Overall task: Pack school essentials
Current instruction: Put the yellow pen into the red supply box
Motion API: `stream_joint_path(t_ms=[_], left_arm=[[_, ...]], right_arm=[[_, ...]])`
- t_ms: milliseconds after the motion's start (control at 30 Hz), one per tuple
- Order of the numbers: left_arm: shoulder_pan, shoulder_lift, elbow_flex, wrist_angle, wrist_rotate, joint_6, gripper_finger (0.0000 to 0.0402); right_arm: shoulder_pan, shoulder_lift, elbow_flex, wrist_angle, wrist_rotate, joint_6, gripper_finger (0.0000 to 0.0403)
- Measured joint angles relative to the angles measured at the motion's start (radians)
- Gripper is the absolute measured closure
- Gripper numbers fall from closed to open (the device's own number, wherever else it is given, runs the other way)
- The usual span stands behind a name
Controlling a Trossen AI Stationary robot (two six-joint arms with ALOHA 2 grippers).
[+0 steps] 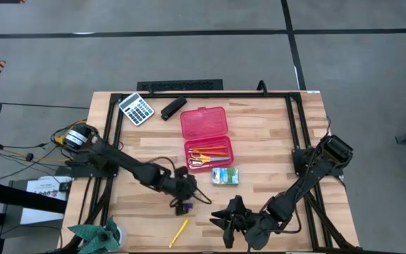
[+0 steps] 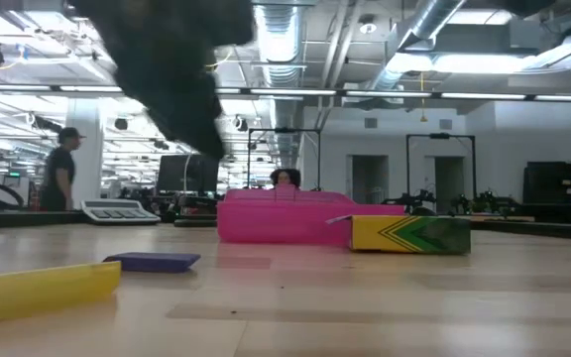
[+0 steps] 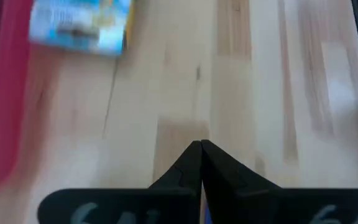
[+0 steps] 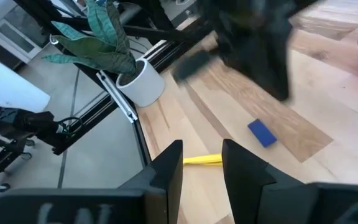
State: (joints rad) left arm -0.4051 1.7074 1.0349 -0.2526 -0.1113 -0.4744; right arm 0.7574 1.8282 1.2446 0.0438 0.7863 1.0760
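Observation:
The open pink pencil case [image 1: 205,136] lies mid-table with the yellow-handled scissors [image 1: 200,159] and orange pencils [image 1: 213,150] in its near half. The green-and-white packet [image 1: 225,176] lies flat by its near right corner. The tiny blue piece [image 1: 182,209] and the yellow pen [image 1: 179,231] lie on the wood near the near edge. My left gripper [image 1: 187,192] is shut and hangs over the table just beyond the blue piece [image 4: 261,132]. My right gripper [image 4: 201,163] is open and points toward the pen [image 4: 201,160], short of it.
The grey calculator [image 1: 136,108] and black stapler [image 1: 173,107] sit at the far left. A potted plant [image 1: 97,235] stands at the near left corner. Black rails [image 1: 292,123] frame the table. A person [image 2: 59,171] stands in the room behind.

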Motion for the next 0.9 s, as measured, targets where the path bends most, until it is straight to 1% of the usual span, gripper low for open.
stream_joint_path(t_ms=[100,133,200,333,433,533,600,667,767,900], left_arm=[[-0.048,-0.077,-0.001,-0.159,0.122,-0.013,0.0401],[-0.08,-0.104,-0.014,-0.186,0.124,-0.052,0.0401],[-0.149,-0.152,-0.047,-0.19,0.048,-0.165,0.0401],[-0.289,-0.212,-0.124,-0.145,-0.196,-0.325,0.0396],[-0.391,-0.21,-0.164,-0.09,-0.276,-0.4,0.0385],[-0.468,-0.134,-0.167,-0.012,-0.315,-0.522,0.0384],[-0.494,-0.059,-0.142,0.006,-0.322,-0.572,0.0394],[-0.501,0.022,-0.097,0.003,-0.307,-0.604,0.0399],[-0.49,0.136,-0.012,0.004,-0.291,-0.612,0.0398],[-0.471,0.258,0.09,0.025,-0.212,-0.64,0.04]], right_arm=[[0.003,0.0,0.0,-0.017,-0.005,-0.003,0.0285],[0.003,0.001,0.0,-0.018,-0.006,-0.004,0.0285],[0.003,0.001,0.0,-0.03,-0.006,-0.003,0.0285],[-0.001,0.001,0.0,-0.046,-0.028,-0.003,0.0285],[-0.001,0.001,0.0,-0.059,-0.033,-0.009,0.0285],[-0.001,0.001,0.0,-0.112,-0.068,-0.035,0.0285],[-0.007,0.001,0.0,-0.148,-0.109,-0.077,0.0285],[-0.007,0.001,0.0,-0.17,-0.155,-0.117,0.0285],[-0.006,-0.008,-0.001,-0.176,-0.215,-0.195,0.0285],[0.005,-0.033,-0.001,-0.203,-0.236,-0.273,0.0285]])
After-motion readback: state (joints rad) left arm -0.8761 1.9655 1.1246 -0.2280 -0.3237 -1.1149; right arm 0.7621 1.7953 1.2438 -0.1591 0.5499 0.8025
